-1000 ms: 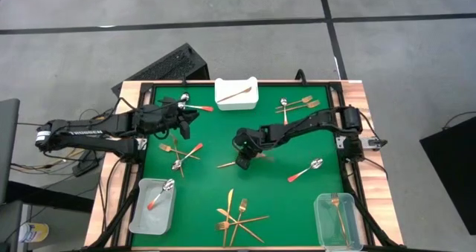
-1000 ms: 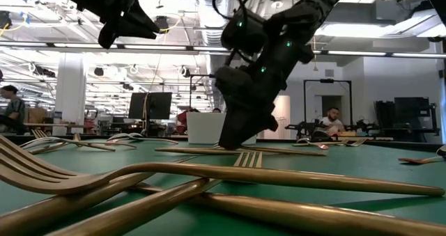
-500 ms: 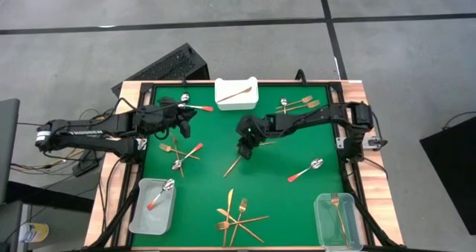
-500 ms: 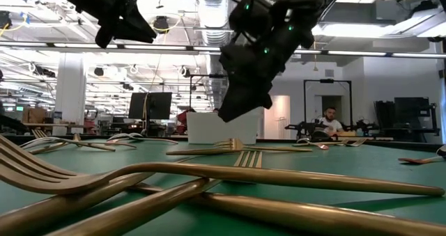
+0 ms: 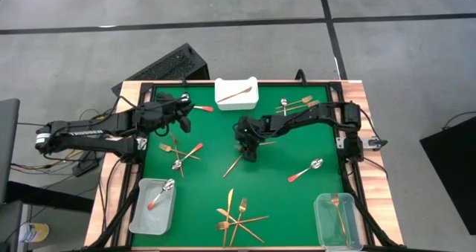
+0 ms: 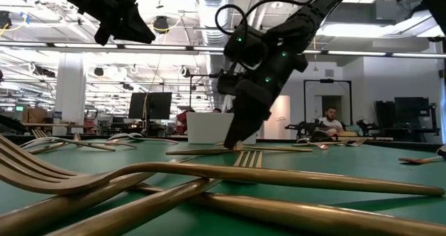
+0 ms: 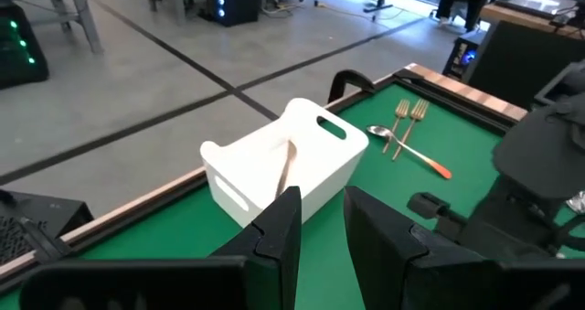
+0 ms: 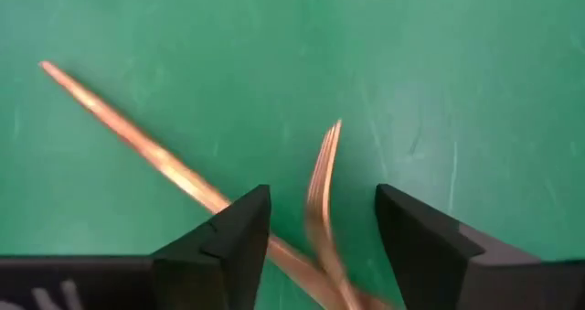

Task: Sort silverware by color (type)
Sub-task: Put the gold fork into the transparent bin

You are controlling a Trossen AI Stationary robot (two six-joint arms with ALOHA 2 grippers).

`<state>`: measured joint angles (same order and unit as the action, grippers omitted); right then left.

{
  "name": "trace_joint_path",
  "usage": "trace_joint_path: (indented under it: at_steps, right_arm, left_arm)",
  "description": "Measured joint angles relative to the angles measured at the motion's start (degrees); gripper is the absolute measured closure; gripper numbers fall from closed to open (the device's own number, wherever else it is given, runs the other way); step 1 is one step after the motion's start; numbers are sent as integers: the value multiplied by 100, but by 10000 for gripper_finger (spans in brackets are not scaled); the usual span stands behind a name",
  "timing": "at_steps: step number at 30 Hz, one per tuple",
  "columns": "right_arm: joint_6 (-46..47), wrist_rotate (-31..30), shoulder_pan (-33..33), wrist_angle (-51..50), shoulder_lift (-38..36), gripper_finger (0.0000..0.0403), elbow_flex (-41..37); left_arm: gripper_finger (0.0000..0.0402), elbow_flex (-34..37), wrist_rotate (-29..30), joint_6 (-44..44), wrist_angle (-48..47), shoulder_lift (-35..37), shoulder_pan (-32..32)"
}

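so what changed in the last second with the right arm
The right gripper moved up-table, then dipped back toward the green mat with fingers wider, straddling two crossed copper-coloured utensils, ungripped. The slim copper piece swung from nearly level to diagonal. The left gripper shifted slightly and other silverware stayed put.

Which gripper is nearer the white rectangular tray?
Left. The left gripper hovers just beside the white rectangular tray; the right gripper sits farther off, mid-table.

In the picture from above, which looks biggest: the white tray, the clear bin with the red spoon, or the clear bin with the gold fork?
1. Clear bin with the red spoon
2. Clear bin with the gold fork, nearly alike
3. White tray, smallest
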<state>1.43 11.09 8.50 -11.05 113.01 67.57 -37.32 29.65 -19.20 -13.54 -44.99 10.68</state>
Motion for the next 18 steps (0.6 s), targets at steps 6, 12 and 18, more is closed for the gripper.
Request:
trace_joint_path:
  at_steps: [6, 12, 18]
  right_arm:
    - [251, -97, -8, -87, 48, 282, 11]
    - [1280, -43, 83, -503, -303, 385, -24]
    - [2686, -627, 126, -1162, -1396, 388, -18]
  left_arm:
    - [329, 0, 71, 55, 13, 0, 43]
    - [329, 0, 127, 59, 15, 0, 65]
    - [329, 0, 148, 55, 17, 0, 213]
